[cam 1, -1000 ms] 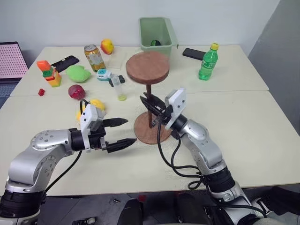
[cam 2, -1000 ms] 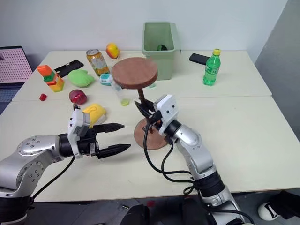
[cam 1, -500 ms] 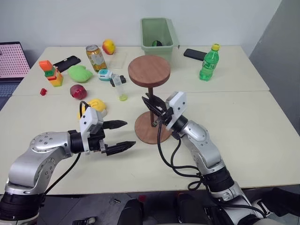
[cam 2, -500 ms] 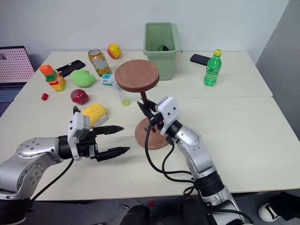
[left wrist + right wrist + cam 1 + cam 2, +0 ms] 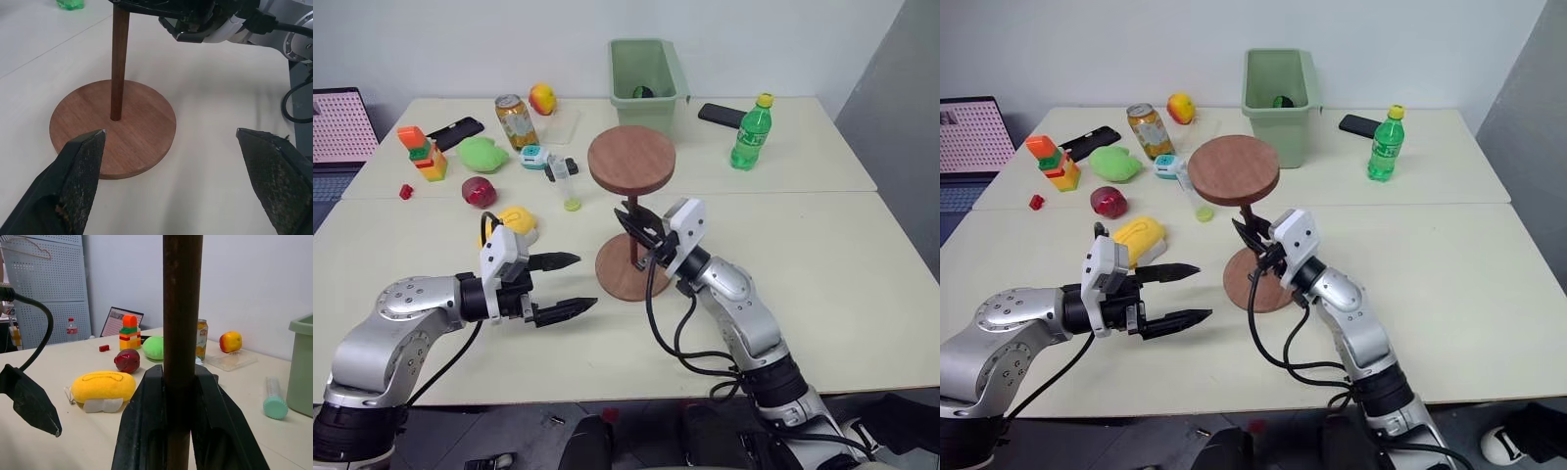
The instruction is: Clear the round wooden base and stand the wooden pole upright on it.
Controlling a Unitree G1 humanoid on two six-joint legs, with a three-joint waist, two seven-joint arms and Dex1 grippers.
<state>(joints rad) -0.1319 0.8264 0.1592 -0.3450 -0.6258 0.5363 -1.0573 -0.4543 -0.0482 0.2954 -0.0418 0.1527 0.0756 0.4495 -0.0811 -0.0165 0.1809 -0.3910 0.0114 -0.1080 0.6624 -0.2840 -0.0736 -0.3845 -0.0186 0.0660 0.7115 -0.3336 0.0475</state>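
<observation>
The round wooden base (image 5: 615,280) lies flat on the table in front of me, with nothing else on it. The wooden pole (image 5: 119,63) stands upright with its lower end at the base's centre hole and its fixed disc (image 5: 631,162) on top. My right gripper (image 5: 641,227) is shut on the rod about halfway up, its black fingers (image 5: 146,431) pressed against both sides. My left gripper (image 5: 585,282) hovers open just left of the base, its fingertips (image 5: 80,171) spread wide and holding nothing.
A yellow plush (image 5: 514,221), a red fruit (image 5: 475,191) and a clear tube (image 5: 563,181) lie left of the base. Behind it stand a green bin (image 5: 644,69), a can (image 5: 513,119) and a green bottle (image 5: 748,130). A phone (image 5: 720,115) lies at the back right.
The pole's top disc has come down a little and shifted slightly right, so the rod now stands straighter over the base. The left gripper has stayed where it was.
</observation>
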